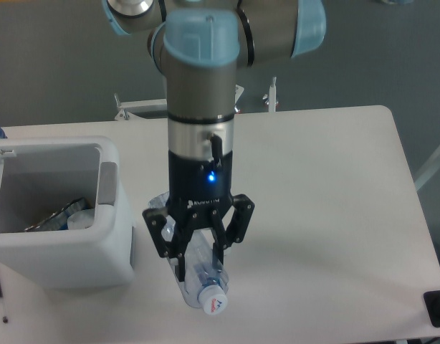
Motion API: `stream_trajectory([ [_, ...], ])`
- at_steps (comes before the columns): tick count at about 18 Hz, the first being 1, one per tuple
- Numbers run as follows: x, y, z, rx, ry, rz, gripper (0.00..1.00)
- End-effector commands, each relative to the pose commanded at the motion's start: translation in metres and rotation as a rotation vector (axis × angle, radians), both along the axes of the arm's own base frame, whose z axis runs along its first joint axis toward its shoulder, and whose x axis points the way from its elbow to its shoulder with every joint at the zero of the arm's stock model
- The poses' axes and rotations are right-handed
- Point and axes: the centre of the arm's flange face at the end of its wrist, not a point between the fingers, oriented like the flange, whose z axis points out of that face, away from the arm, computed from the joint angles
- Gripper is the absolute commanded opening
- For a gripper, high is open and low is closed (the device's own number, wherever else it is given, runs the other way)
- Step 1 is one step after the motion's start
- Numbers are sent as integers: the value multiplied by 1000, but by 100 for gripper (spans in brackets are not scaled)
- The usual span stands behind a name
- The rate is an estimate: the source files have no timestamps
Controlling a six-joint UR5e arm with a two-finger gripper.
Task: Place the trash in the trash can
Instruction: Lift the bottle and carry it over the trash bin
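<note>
Gripper is clamped on the bottle, lifted clear of the table, cap toward the camera. Trash can sits just to its left, something already inside. Job's unfinished, I'd judge: carry over the near rim, release. Open room elsewhere.

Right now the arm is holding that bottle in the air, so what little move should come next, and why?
Probably a carry sideways toward the bin. The gripper is shut on the bottle, which hangs beside the bin's outer wall, with its cap pointing down and toward the camera. The open top lies further over, so letting go here would likely miss it.
</note>
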Motion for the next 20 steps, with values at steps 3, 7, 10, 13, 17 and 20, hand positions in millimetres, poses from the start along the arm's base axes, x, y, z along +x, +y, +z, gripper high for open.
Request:
stream_trajectory([
  [3, 13, -4, 24, 72, 25, -63, 55],
  [7, 31, -3, 35, 115, 21, -131, 55],
  [10, 66, 7, 39, 120, 35, -205, 55],
  [13, 95, 15, 40, 118, 38, -252, 55],
  [17, 129, 21, 26, 101, 38, -316, 55],
  [20, 135, 22, 13, 111, 54, -331, 55],
])
